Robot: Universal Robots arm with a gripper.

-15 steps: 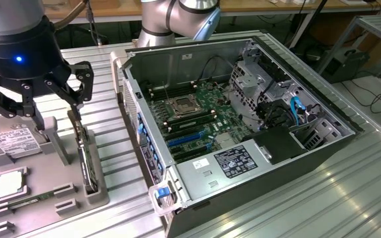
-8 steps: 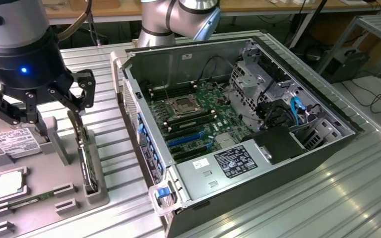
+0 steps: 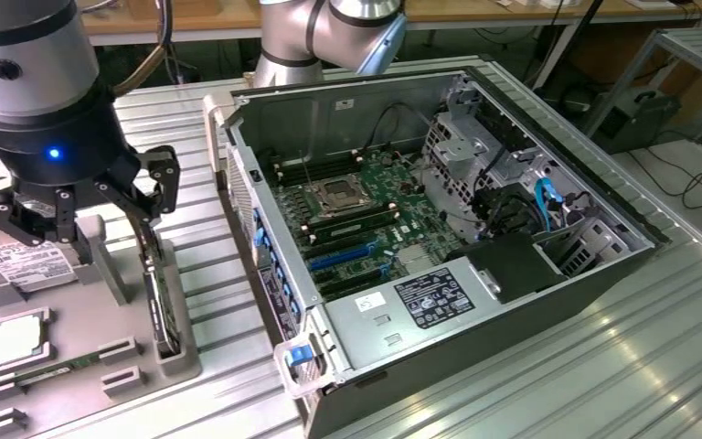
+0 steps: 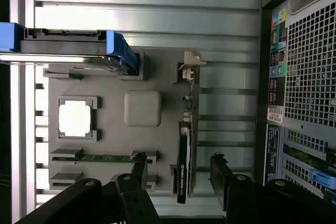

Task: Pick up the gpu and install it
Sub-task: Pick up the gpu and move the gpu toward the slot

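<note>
Gripper (image 4: 177,158) spread over gpu (image 4: 183,129), upright in tray (image 4: 113,148)

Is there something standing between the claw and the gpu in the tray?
Nothing visible does. The open claw hangs above the gpu, which stands on edge in a slot of the tray. In the wrist view it lies in the bare gap between the two fingers.

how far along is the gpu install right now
Done: nothing yet. The gpu stands on edge in its holder on the grey tray. In hand: the gripper hovers over it, fingers open on either side of the card, not closed on it. Left: gripping it, lifting it and seating it in the open computer case, whose blue slots look empty.
</note>
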